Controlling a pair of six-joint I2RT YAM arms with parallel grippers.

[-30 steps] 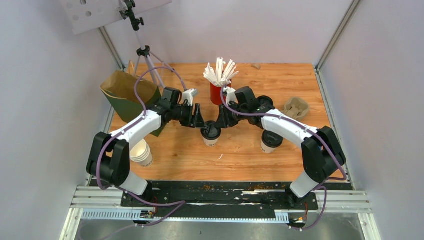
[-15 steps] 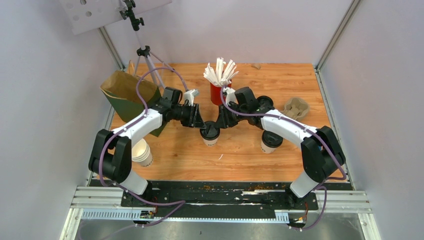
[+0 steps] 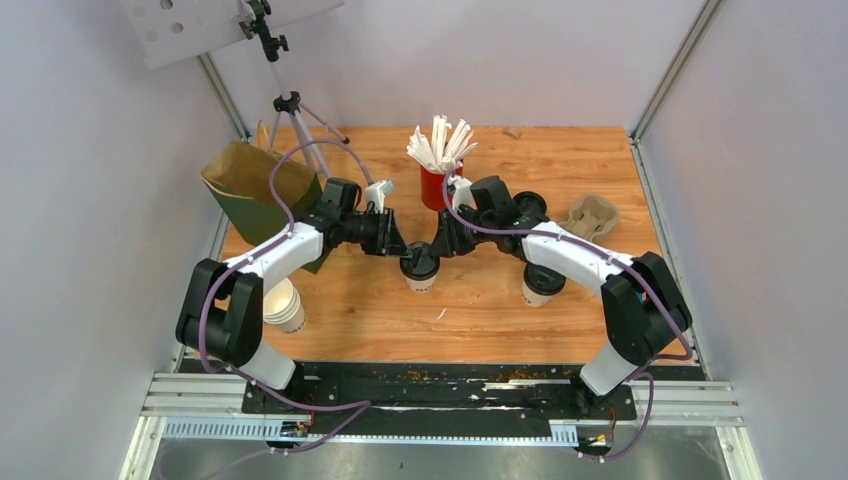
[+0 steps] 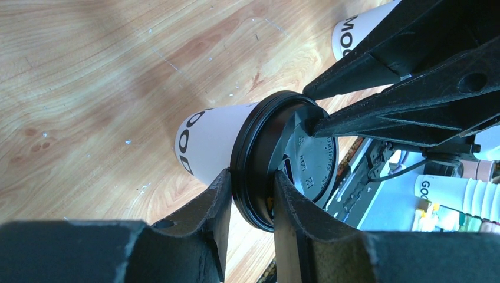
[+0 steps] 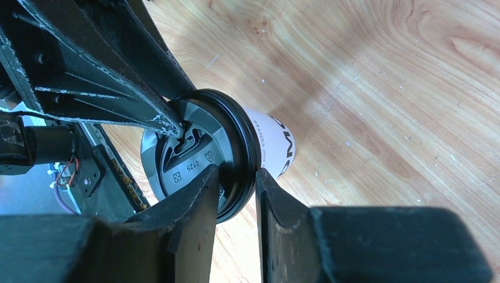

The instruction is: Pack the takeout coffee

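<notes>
The takeout coffee, a white paper cup with a black lid, stands mid-table. Both grippers meet over it from opposite sides. My left gripper pinches the lid's rim: in the left wrist view its fingertips bracket the black lid above the cup wall. My right gripper is shut on the opposite rim; in the right wrist view the lid sits between its fingers, with the cup beyond. A second lidded coffee stands under the right arm. The green paper bag stands open at the far left.
A red cup of white sticks stands just behind the grippers. A stack of paper cups sits near the left arm's base. A cardboard cup carrier lies at the right, and a tripod stands behind the bag.
The left gripper's fingers have closed onto the lid rim of the middle cup. The right gripper has kept its hold. Neither the cup nor the arms have shifted noticeably.
</notes>
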